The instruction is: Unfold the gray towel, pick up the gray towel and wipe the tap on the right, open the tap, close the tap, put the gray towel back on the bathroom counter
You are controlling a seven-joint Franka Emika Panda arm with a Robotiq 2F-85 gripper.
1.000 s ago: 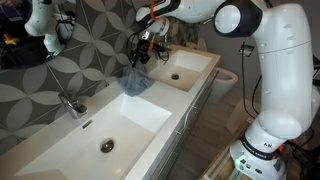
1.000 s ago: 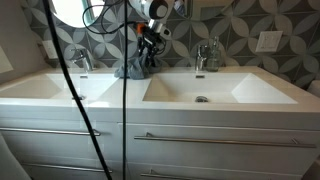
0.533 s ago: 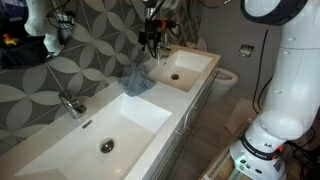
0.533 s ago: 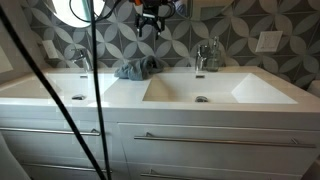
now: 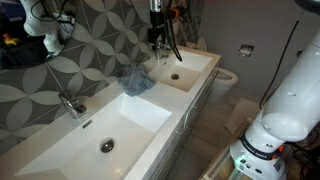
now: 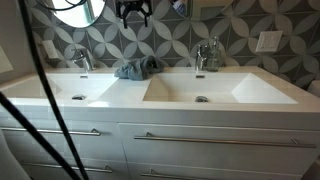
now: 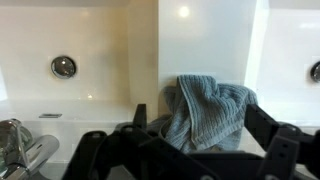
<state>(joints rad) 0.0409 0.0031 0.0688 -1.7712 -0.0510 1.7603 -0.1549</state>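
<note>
The gray towel [image 5: 137, 82] [image 6: 135, 69] lies crumpled on the white bathroom counter [image 6: 128, 88] between the two sinks, against the patterned wall. My gripper [image 5: 158, 38] [image 6: 133, 13] hangs open well above it, holding nothing. In the wrist view the gripper [image 7: 198, 117] looks down on the towel [image 7: 205, 108], which shows between the two dark fingers [image 7: 140, 115]. The tap on the right [image 6: 207, 55] stands behind the right sink; its handle position is too small to read.
A second chrome tap [image 6: 82, 60] [image 5: 68, 103] stands at the other sink [image 5: 110, 135]. The far sink [image 5: 185, 68] adjoins a toilet [image 5: 225, 82]. Cables [image 6: 45, 90] hang in front of an exterior camera. A tap [image 7: 20, 150] shows at the wrist view's lower left.
The gripper has opened and let go of the towel, then risen up and sideways from the counter. The towel stays in a heap between the sinks.
</note>
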